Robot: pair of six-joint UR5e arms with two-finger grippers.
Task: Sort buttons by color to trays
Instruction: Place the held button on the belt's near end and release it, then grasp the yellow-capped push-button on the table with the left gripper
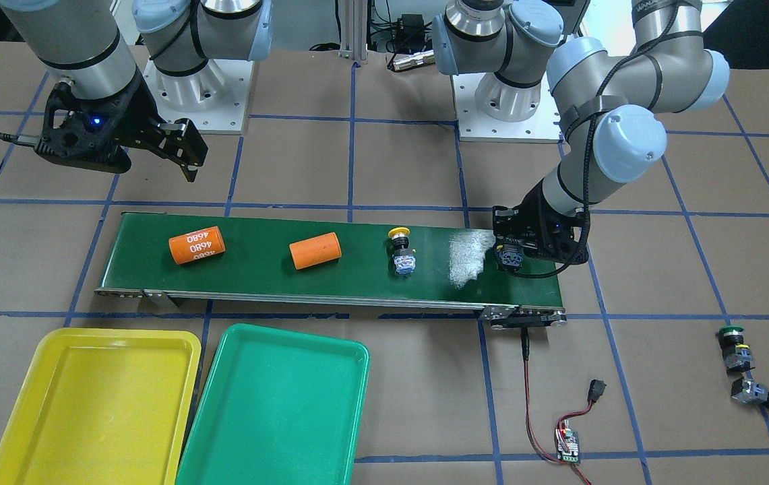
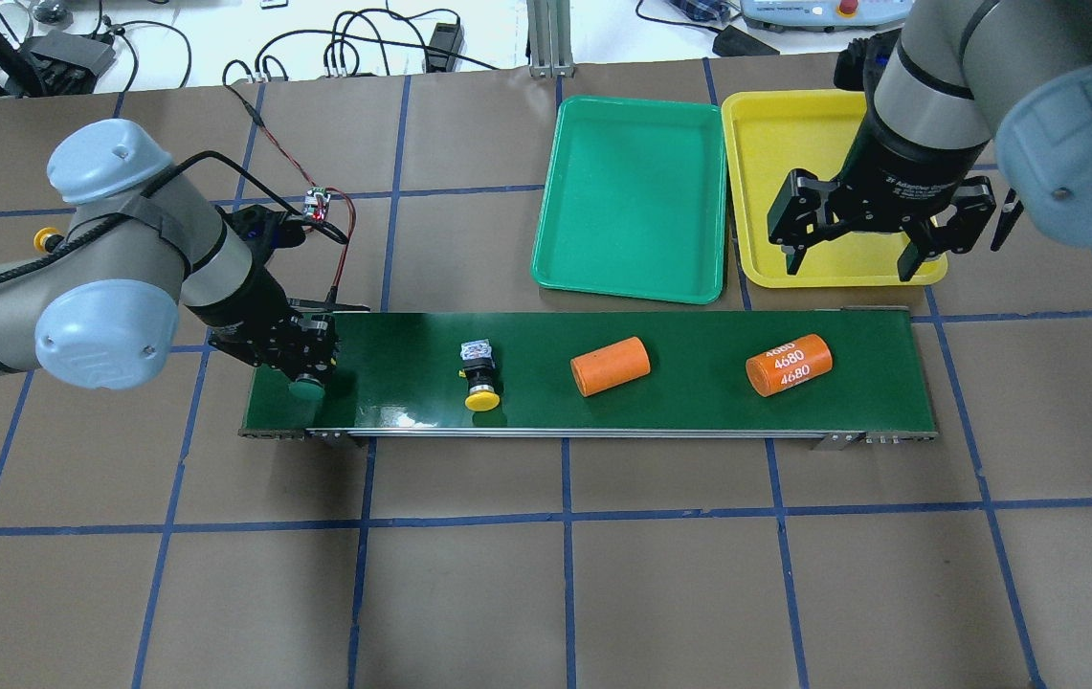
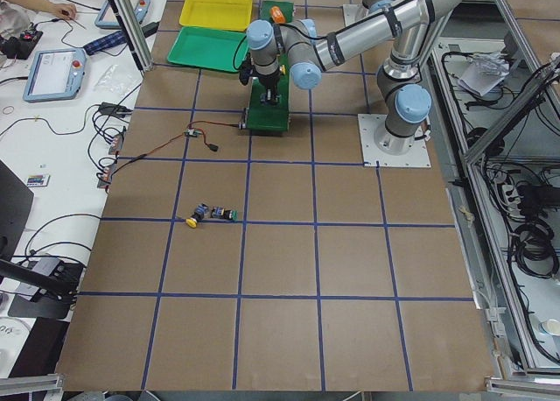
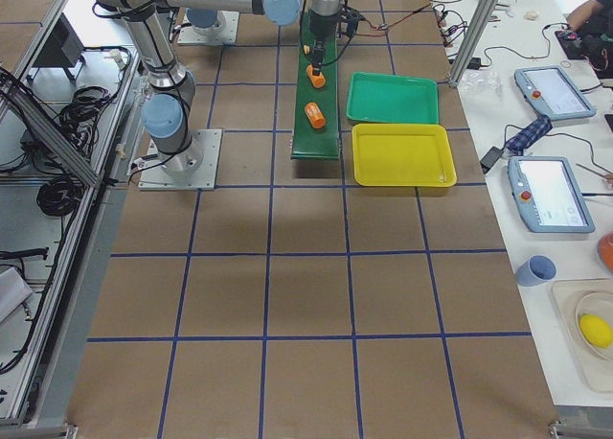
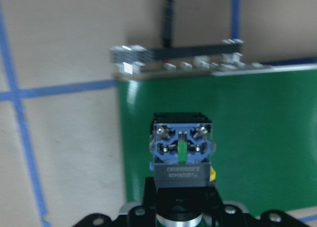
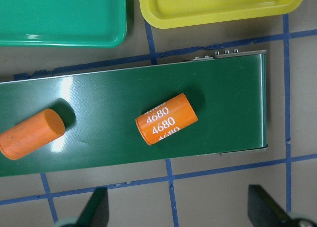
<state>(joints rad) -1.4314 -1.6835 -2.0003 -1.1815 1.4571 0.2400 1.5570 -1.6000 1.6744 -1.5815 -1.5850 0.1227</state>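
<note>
Nothing sorted yet: yellow tray (image 1: pixel 94 411) and teal tray (image 1: pixel 276 411), lower left, both bare; left gripper (image 1: pixel 517 250) clamped on green button (image 1: pixel 509 259) at belt (image 1: pixel 276 279) right end, yellow button (image 1: pixel 402 252) mid-belt, two loose buttons (image 1: pixel 738 351) lower right, right gripper (image 2: pixel 850 260) spread wide, empty.

We see bright, even light from above; the orange cylinders (image 6: pixel 166 119) cast soft shadows. White glare sits on the conveyor belt (image 1: pixel 468 259) toward its right end. The left wrist view is soft: the green button (image 5: pixel 181 157) reads clearer than the blurred belt end behind.
</note>
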